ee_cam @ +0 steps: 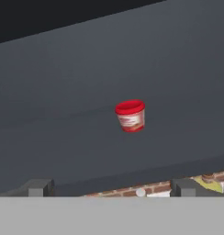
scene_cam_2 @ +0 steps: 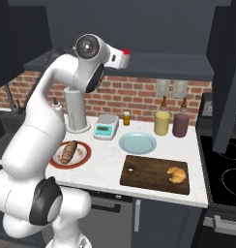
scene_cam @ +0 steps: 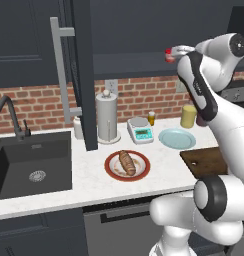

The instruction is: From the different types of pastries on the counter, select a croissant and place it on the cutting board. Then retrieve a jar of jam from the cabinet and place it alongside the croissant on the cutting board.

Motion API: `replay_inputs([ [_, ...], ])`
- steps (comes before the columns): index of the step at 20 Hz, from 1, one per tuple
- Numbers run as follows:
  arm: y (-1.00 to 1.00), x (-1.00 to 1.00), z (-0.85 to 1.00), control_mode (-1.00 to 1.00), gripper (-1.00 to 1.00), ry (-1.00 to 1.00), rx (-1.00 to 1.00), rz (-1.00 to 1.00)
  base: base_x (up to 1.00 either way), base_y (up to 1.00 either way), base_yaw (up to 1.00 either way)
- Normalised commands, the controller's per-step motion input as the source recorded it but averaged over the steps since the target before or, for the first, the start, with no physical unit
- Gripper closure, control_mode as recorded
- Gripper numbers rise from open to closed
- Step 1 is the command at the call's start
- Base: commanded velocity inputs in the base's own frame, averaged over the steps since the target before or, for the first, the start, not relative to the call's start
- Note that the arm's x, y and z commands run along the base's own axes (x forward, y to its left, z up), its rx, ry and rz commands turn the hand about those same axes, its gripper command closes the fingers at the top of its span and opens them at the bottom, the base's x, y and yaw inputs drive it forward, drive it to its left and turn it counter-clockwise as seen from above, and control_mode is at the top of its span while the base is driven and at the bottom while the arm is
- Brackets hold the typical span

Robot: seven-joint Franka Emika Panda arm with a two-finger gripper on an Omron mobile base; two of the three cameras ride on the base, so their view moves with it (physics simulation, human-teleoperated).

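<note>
One jar of jam [ee_cam: 130,116] sits inside the open cabinet [scene_cam: 76,75], ahead of the jaws [ee_cam: 111,187], which are spread wide and empty. One croissant [scene_cam_2: 176,174] lies on the cutting board [scene_cam_2: 149,172]; one loaf [scene_cam: 127,163] rests on its plate.

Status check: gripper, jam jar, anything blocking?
Gripper open, empty, aimed into the cabinet. Jar of jam ahead, untouched. Croissant on cutting board. Path clear.

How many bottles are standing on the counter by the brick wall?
3. A yellow bottle and a maroon bottle stand side by side behind the cutting board. A small amber bottle stands beside the scale. The arm may hide others.
</note>
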Motion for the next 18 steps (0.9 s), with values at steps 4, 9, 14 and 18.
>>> replay_inputs([
  [4, -0.01, 0.26, -0.07, -1.00, -1.00, 0.00, 0.00, 0.05, 0.00, 0.00, 0.00],
  [9, -0.12, 0.16, 0.00, -1.00, -1.00, 0.02, 0.00, 0.01, 0.00, 0.00, 0.00],
  [14, -0.13, 0.12, 0.00, -1.00, -1.00, 0.01, -0.01, 0.01, 0.00, 0.00, 0.00],
  [18, -0.01, 0.21, 0.00, -1.00, -1.00, 0.00, 0.00, 0.02, 0.00, 0.00, 0.00],
])
